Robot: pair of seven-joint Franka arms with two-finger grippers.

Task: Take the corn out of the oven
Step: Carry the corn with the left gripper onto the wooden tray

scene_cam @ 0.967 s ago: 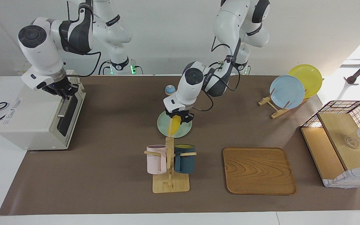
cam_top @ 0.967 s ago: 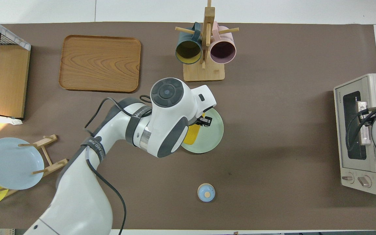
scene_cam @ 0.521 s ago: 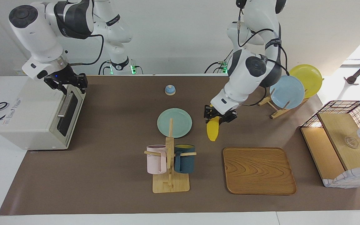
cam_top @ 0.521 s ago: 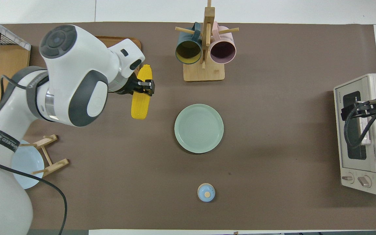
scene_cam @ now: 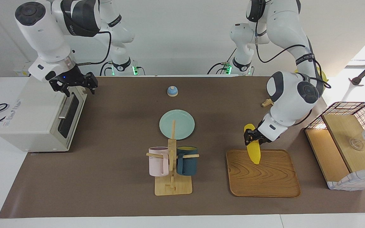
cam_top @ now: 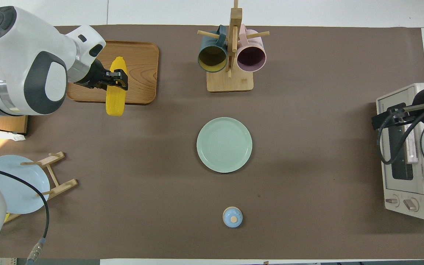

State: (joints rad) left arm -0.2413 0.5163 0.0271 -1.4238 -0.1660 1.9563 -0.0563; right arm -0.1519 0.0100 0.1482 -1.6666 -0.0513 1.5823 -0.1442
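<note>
The off-white boxy toaster oven (scene_cam: 40,117) stands shut, the right gripper (scene_cam: 73,83) spread open above its door. Over the wooden tray (scene_cam: 265,180), the left gripper (scene_cam: 254,136) is clamped on the bright yellow corn cob (scene_cam: 253,148), whose long axis points roughly five o'clock in the facing view.

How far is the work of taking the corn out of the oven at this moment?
Done: the corn is out of the oven, whose door looks shut. In hand: the left hand holds the corn over the wooden tray. The right hand, open, is over the oven. Left: setting the corn down and letting go.
</note>
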